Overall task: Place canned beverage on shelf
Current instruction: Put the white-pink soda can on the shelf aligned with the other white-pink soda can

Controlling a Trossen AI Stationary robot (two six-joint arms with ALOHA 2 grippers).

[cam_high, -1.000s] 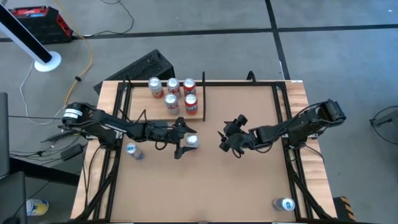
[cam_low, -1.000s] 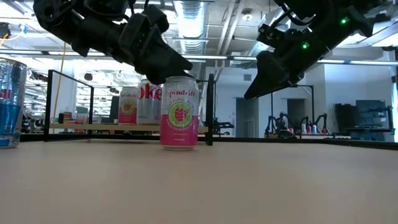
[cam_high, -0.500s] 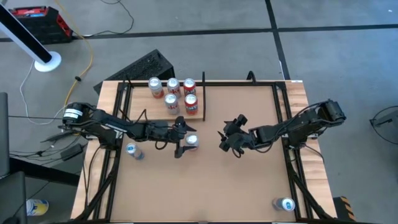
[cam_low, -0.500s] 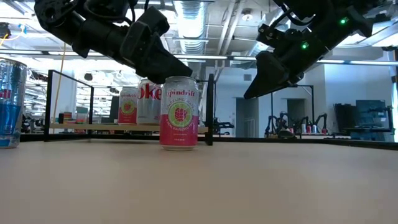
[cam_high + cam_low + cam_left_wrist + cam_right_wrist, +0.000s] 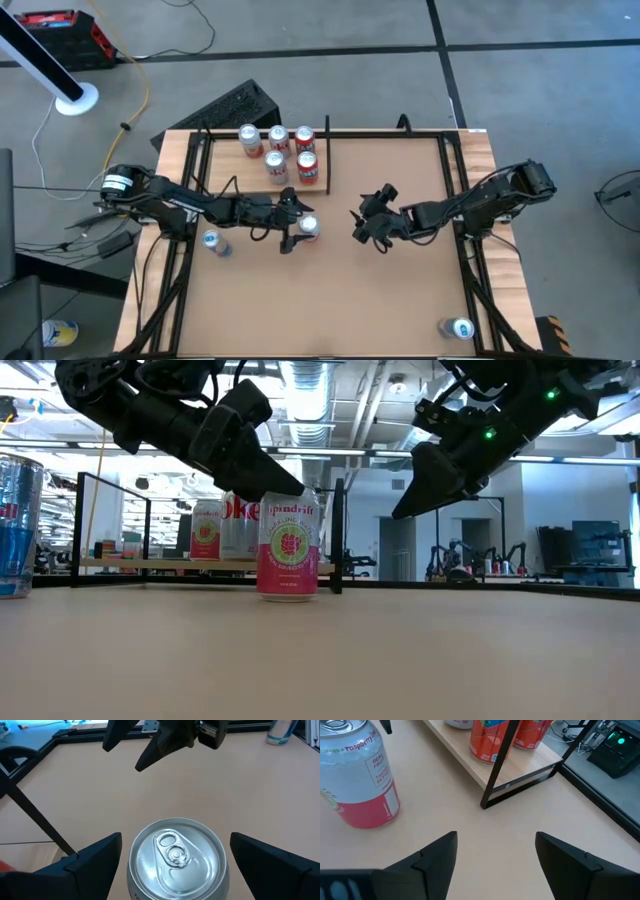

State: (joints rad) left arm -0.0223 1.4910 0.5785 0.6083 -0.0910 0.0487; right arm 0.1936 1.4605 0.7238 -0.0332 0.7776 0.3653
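A pink and white Spindrift can [image 5: 288, 541] stands upright on the brown tabletop, near the shelf's post; it also shows in the high view [image 5: 309, 228]. My left gripper [image 5: 175, 870] is open, one finger on each side of the can's top [image 5: 175, 854], with a gap on both sides. The shelf [image 5: 225, 165], a pale wood board with black rails, lies at the table's far left and carries several cans [image 5: 280, 150]. My right gripper [image 5: 365, 222] hangs open and empty to the right of the can, above the table.
A blue can [image 5: 212, 241] stands on the table near the left arm, and it shows at the left edge of the low view [image 5: 15, 525]. Another can [image 5: 459, 328] stands near the table's near right corner. Black rails [image 5: 465, 250] run along the table's sides.
My left gripper has sunk a little toward the can's top, its fingers still open on either side. The can has stayed where it was.
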